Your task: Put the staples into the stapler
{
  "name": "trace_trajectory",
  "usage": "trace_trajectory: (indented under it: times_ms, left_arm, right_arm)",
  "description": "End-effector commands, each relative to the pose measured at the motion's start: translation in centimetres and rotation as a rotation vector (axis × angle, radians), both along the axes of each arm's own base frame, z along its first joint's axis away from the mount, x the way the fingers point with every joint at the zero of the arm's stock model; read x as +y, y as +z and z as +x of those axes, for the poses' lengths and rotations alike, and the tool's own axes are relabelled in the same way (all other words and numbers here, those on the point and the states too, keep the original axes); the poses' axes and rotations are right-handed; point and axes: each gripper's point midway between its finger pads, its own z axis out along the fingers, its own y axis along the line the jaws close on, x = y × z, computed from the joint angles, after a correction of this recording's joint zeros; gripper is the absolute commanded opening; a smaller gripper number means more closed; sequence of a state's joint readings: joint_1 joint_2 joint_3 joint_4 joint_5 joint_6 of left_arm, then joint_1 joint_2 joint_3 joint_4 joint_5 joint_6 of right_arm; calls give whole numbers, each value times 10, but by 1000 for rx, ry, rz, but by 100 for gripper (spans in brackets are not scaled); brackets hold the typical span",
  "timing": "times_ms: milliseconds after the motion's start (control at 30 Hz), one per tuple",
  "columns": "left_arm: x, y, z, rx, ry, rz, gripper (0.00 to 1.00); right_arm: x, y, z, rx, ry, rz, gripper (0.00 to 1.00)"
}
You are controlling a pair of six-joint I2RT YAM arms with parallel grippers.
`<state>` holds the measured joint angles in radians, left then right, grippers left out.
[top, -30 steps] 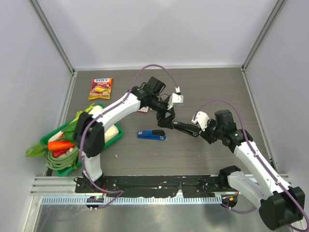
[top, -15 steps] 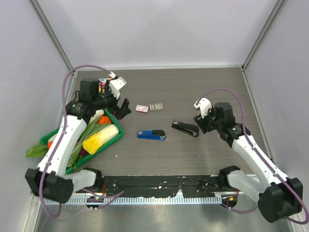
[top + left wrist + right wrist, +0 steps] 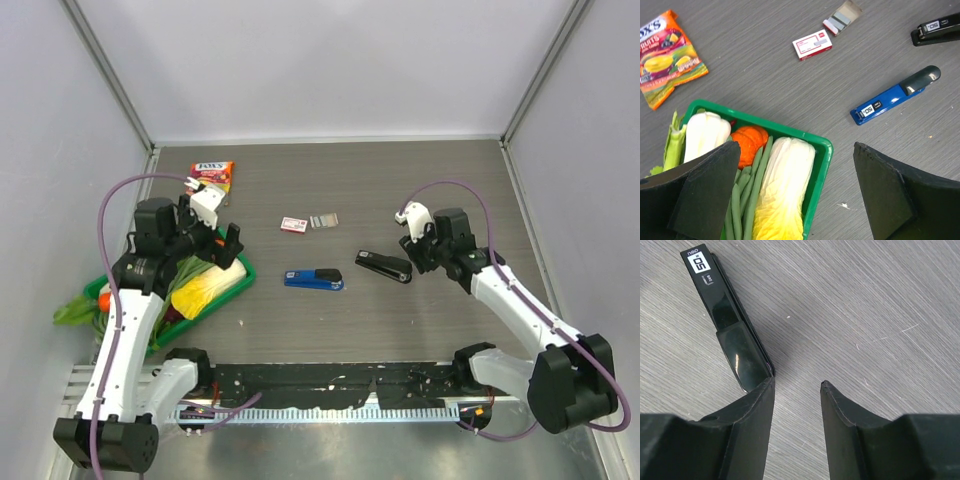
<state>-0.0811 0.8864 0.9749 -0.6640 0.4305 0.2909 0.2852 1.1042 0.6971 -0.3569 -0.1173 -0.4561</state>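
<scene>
A black stapler [image 3: 384, 266] [image 3: 732, 330] lies flat right of centre, and a blue stapler [image 3: 313, 278] [image 3: 895, 95] lies left of it. The staples [image 3: 323, 220] [image 3: 840, 21], a short silvery strip, rest behind them beside a small red-and-white box [image 3: 293, 224] [image 3: 812, 44]. My right gripper [image 3: 415, 252] [image 3: 797, 385] hovers low at the black stapler's right end, open, with bare table between its fingers and the left finger at the stapler's tip. My left gripper [image 3: 228, 245] [image 3: 796, 150] stands wide open above the green tray's corner, holding nothing.
The green tray [image 3: 245, 272] [image 3: 822, 150] at the left holds cabbage, beans and an orange vegetable. An orange candy bag [image 3: 210, 180] [image 3: 667, 55] lies at the back left. Walls enclose the table on three sides.
The left arm swung from the centre, by the black stapler, back to the left over the tray and opened wide. The black stapler now lies on the table, with the right gripper at its end.
</scene>
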Motion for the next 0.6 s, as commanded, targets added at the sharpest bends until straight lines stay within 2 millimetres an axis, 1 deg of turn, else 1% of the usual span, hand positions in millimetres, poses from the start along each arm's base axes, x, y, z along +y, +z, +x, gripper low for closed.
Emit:
trace_trajectory:
  times_ms: [0, 100, 133, 167, 433, 533, 567]
  left_arm:
    - [6, 2, 8, 3, 42, -63, 100]
    - [5, -1, 8, 8, 32, -89, 100]
    - [12, -1, 9, 9, 60, -94, 100]
    - [13, -2, 9, 10, 60, -100, 100]
    - [18, -5, 7, 15, 78, -112, 100]
    - [20, -4, 8, 10, 87, -112, 100]
    - [22, -3, 8, 3, 93, -112, 100]
  right_arm:
    - [8, 0, 5, -12, 16, 29, 46]
    - [10, -11, 0, 47, 31, 19, 43]
    - [11, -15, 0, 59, 34, 14, 42]
    - [10, -16, -1, 68, 34, 10, 41]
    - [12, -19, -1, 64, 36, 2, 40]
    - [2, -11, 8, 19, -27, -21, 40]
    - [-5, -6, 13, -11, -66, -44, 42]
